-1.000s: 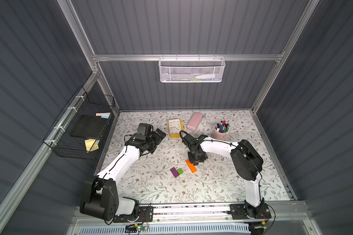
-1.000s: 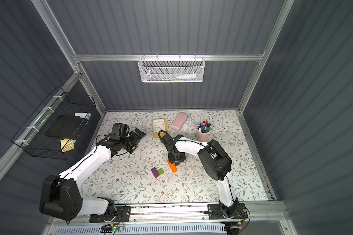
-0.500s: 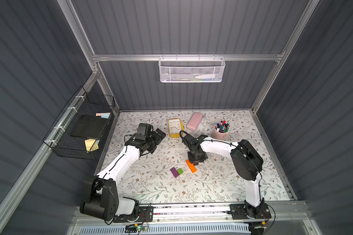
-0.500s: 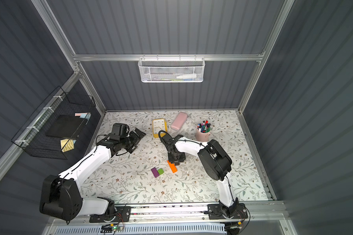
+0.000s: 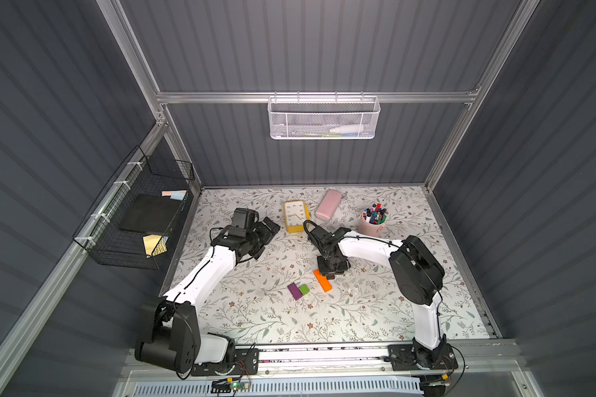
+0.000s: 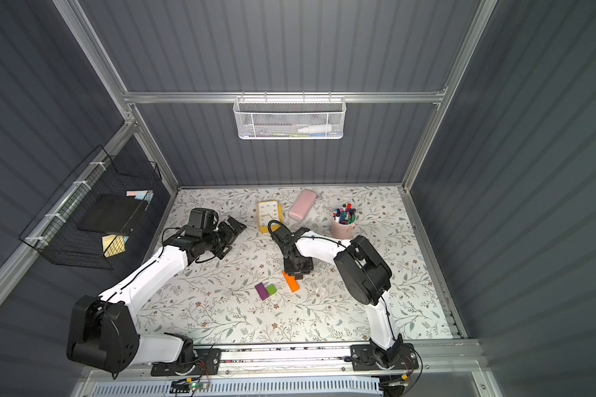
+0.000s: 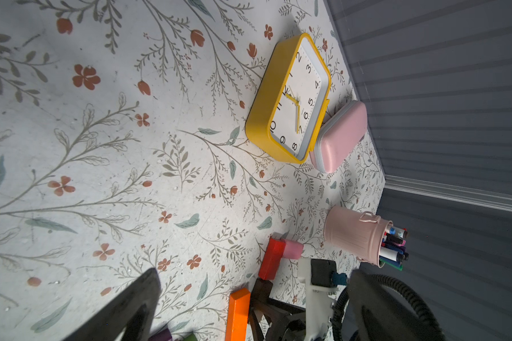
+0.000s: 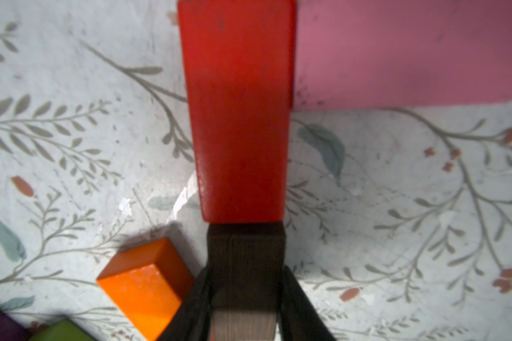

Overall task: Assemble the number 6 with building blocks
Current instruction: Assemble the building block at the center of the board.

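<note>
My right gripper (image 8: 246,274) is shut on the dark brown block (image 8: 245,248), which lies on the mat end to end with the red block (image 8: 240,118). The pink block (image 8: 396,53) lies against the red block's far end at a right angle; these three form a corner of the number 6. The long orange block (image 5: 322,281) lies slanted right beside the right gripper (image 5: 331,273). Purple (image 5: 294,291) and green (image 5: 304,289) blocks sit together nearer the front. My left gripper (image 5: 266,240) hovers open at the left, holding nothing.
A yellow clock (image 5: 295,216), a rounded pink case (image 5: 328,204) and a pink cup of pens (image 5: 372,221) stand along the back of the floral mat. A black wire basket (image 5: 135,220) hangs on the left wall, a white mesh basket (image 5: 322,118) on the back wall.
</note>
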### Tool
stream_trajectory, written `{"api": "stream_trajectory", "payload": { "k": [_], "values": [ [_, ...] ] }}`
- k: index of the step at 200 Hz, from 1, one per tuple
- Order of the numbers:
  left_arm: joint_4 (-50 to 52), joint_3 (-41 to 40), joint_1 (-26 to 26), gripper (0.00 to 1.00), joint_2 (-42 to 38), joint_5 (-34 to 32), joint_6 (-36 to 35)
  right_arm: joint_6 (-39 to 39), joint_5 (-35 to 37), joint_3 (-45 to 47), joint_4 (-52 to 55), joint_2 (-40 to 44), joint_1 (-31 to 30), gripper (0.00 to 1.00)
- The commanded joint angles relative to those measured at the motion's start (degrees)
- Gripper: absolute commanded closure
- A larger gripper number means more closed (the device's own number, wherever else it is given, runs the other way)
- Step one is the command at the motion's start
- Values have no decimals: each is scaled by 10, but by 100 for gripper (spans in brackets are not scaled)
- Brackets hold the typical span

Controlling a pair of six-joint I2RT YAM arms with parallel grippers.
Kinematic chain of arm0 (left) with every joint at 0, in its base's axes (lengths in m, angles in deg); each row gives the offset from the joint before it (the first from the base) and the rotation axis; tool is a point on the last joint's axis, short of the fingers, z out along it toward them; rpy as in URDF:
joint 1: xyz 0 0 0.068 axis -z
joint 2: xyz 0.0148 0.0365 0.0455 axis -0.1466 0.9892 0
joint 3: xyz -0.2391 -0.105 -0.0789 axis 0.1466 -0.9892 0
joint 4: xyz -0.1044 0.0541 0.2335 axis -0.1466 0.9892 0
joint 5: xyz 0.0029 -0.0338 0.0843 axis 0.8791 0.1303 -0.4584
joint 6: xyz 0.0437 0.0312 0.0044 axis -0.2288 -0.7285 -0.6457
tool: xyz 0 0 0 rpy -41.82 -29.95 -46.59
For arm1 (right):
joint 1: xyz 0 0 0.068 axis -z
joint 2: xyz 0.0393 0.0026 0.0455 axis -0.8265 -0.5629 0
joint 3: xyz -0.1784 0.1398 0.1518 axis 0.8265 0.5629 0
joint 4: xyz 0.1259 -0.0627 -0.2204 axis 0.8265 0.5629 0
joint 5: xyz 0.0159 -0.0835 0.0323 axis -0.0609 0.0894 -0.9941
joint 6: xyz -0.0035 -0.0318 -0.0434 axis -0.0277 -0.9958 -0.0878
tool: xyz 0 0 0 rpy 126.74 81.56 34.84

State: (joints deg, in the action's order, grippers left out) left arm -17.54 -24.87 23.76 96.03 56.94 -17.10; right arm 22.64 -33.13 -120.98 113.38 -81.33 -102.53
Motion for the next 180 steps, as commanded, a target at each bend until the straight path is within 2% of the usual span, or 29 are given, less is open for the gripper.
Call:
{"api": "stream_trajectory", "payload": {
  "k": [1,20,34,57,108,180],
  "values": [
    [15,14,1,1,-8,-3,-4,11,10,1,-9,-31,5,63],
    [14,15,1,1,-7,-3,-4,11,9,1,-11,-31,6,60],
    [15,16,1,0,-6,-3,-6,11,7,4,-14,-29,6,46],
    [15,15,1,1,-7,-4,-6,9,-1,18,-33,-12,6,32],
    [15,13,1,1,-9,-4,-7,8,4,27,-28,21,6,32],
    [7,-2,1,0,-16,-2,-3,24,33,13,12,120,6,35]
  ]
}}
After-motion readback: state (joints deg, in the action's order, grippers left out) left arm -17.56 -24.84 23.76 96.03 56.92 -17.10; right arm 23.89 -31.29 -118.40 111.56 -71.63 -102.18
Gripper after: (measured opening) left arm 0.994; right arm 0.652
